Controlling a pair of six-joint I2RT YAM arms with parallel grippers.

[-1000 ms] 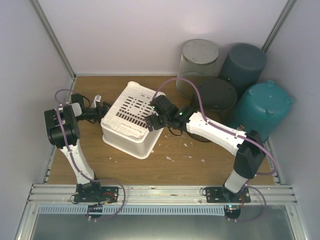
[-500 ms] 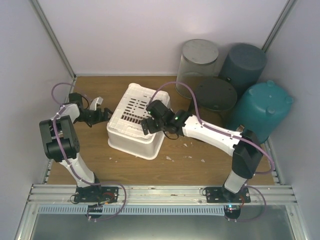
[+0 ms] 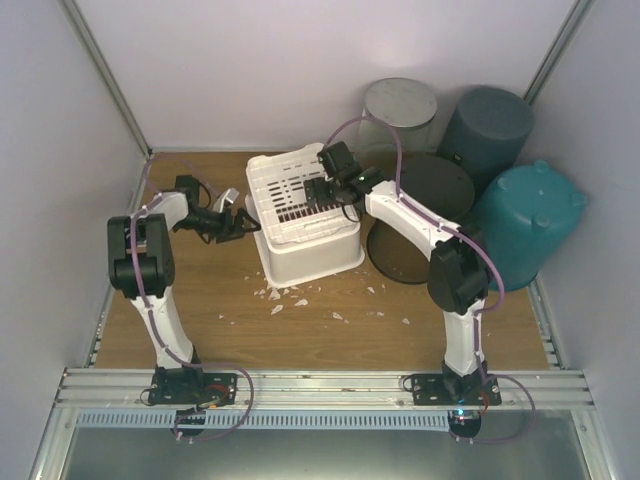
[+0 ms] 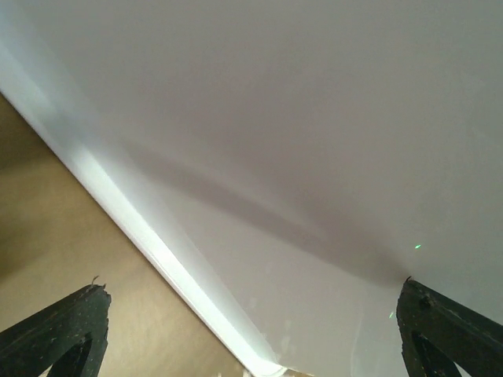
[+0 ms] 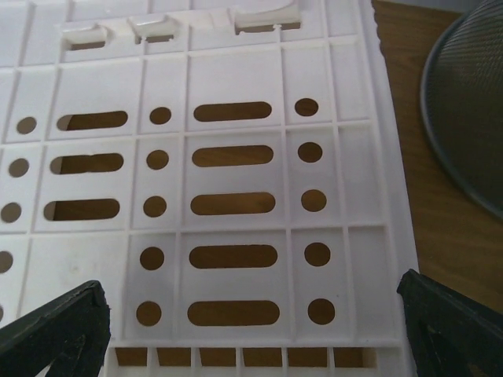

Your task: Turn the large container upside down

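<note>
The white slotted crate (image 3: 305,215) stands on the table (image 3: 200,320) with its perforated base facing up and its rim down, directly beneath the right gripper (image 3: 325,187) and just ahead of the left gripper (image 3: 236,222). The right gripper hovers over the base with its jaws spread fully and holds nothing. The left gripper faces the smooth side wall at close range, also fully spread and empty; contact with the wall cannot be confirmed. White chips (image 3: 275,298) lie on the table near the crate's front edge. The inversion appears complete, so the step in hand is shifting and straightening the crate on the table with open grippers. The next move calls for continuing to turn the crate straight, with the right gripper staying at the base and the left gripper moving along the crate's side.
</note>
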